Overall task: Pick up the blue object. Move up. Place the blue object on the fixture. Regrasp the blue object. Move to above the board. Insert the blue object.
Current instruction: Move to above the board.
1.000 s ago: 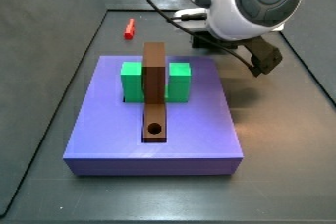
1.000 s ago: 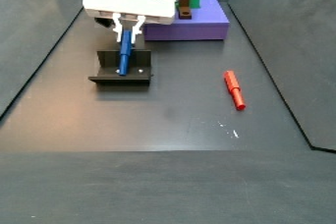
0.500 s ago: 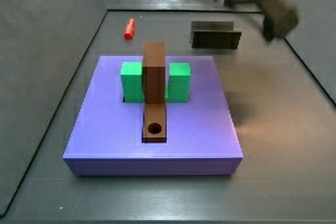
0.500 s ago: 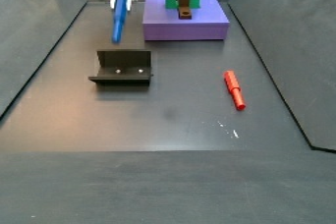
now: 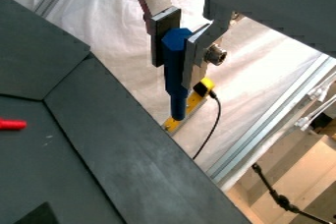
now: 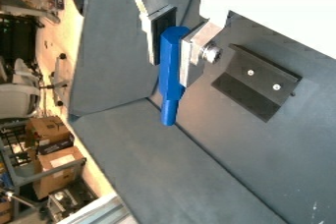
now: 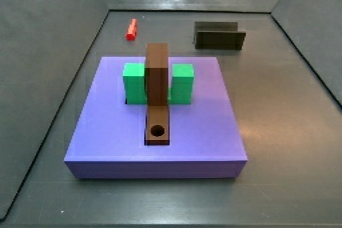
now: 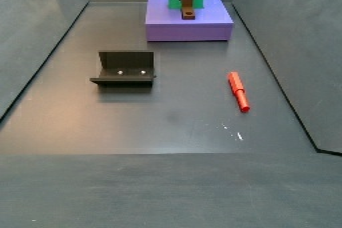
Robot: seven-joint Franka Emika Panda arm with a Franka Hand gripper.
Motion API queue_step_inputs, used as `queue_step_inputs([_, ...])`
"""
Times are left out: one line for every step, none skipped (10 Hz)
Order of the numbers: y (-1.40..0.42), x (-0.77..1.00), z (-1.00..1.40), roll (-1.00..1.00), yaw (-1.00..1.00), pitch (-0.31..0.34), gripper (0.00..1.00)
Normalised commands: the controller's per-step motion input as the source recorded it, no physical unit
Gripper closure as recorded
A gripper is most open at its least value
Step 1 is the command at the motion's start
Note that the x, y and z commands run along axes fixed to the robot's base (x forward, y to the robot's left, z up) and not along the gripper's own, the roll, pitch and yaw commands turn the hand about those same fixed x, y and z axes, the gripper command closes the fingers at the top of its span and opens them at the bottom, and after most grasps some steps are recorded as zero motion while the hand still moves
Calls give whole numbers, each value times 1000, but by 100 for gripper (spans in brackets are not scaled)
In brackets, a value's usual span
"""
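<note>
1. On the left part of the desk [image 7: 40, 122] in a side view, a red peg [image 7: 132, 27] lies near the back wall, well apart from everything else.
2. In the middle stands the purple board [image 7: 201, 142], bearing a long brown bar [image 7: 158, 87] with a round hole [image 7: 158, 131] near its front end and a green block [image 7: 135, 84] that shows on both sides of the bar.
3. To the right, behind the board, sits the dark fixture [image 7: 221, 36], with nothing on it.
4. In a side view from the opposite end, the fixture [image 8: 124, 69] is on the left, the board [image 8: 189, 22] at the back and the red peg [image 8: 238, 90] on the right.
5. The gripper is out of both side views; in both wrist views it is lifted clear of the desk.
6. The gripper [image 5: 182, 37] [image 6: 168, 31] is closed on the blue object [image 5: 176, 71] [image 6: 172, 76], whose upper end sits between the fingers [image 5: 163, 20] while the rest hangs free below them.
</note>
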Motion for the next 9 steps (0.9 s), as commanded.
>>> queue_step_inputs([-1400,-940,292,-1000,-95,149,100])
queue_step_inputs([-1400,-951,274,-1000,-92,148,100])
queue_step_inputs([-1400,-1035,285,-1000,-76,141,100])
queue_step_inputs([-1400,-1034,270,-1000,-68,148,100])
queue_step_inputs([-1400,-1025,284,-1000,-60,155,100])
queue_step_inputs([-787,-599,153,-1000,-44,157,100])
queue_step_inputs([-262,-233,46,-1000,-30,156,100])
queue_step_inputs([-65,-99,7,-1000,-21,153,100])
queue_step_inputs([-24,-83,24,-1000,-8,139,100])
